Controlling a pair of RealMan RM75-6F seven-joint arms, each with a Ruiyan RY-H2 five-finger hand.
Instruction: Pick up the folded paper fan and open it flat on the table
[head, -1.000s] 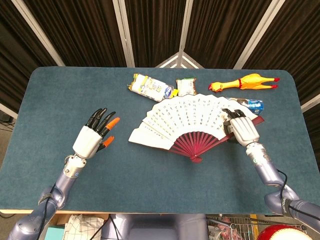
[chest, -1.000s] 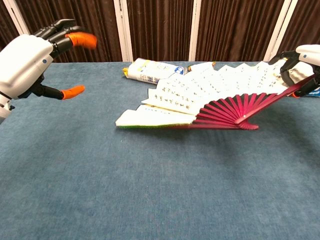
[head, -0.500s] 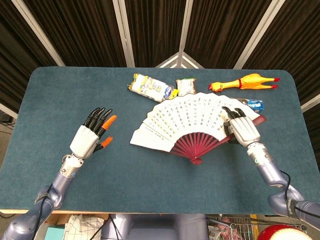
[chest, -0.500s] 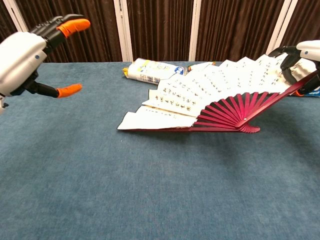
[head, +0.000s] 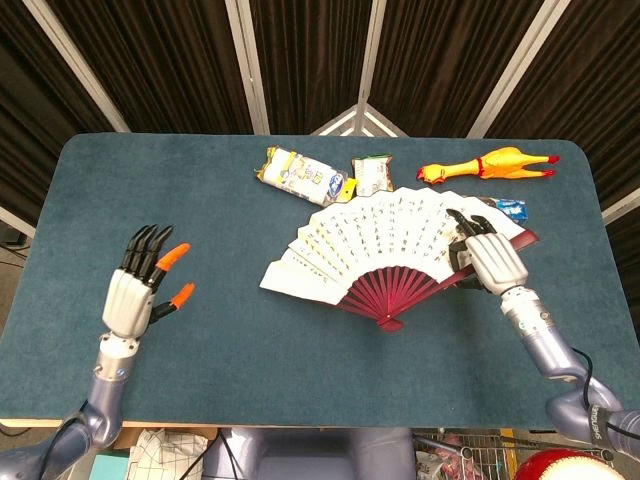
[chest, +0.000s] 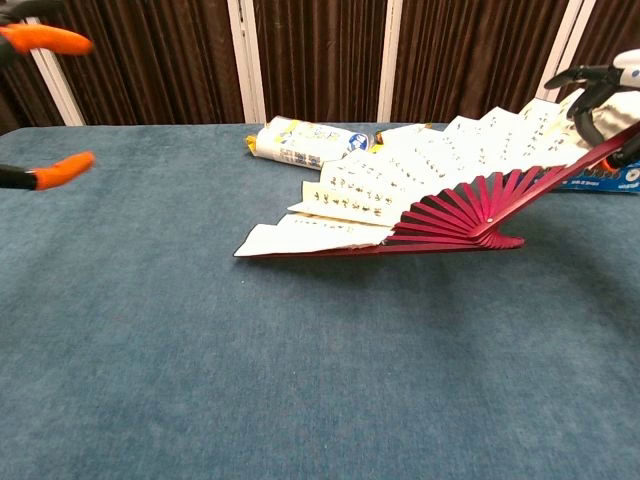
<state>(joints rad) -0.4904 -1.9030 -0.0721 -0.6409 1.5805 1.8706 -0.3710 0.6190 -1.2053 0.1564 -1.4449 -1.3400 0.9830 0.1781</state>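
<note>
Near the middle of the blue worktop (head: 300, 380) is the paper fan (head: 385, 248), spread into a wide arc with its white, inscribed leaf toward the far side and its red ribs converging on a pivot at the near edge. Its left end hangs just above the cloth; in the chest view its right end is lifted clear of the surface, so the fan sits tilted rather than flat. At that raised right end, the right hand (head: 483, 255) holds the fan: its fingers (head: 466, 222) lie over the leaf and the outer red guard stick passes under the hand. Well to the left of the fan, the left hand (head: 135, 292) is raised off the worktop, holding nothing, with its fingers apart and pointing away from the robot; two orange fingertips stand out from the dark ones. In the chest view only these orange tips and parts of the dark fingers show, at the left border.

Beyond the fan, toward the far edge, lie a white snack packet (head: 300, 175) and, just to its right, a smaller green-topped packet (head: 373, 172). Farther right along the same edge lies a yellow rubber chicken (head: 487, 165). Just behind the fan's right end a blue-and-white packet (head: 507, 208) shows in part.
</note>
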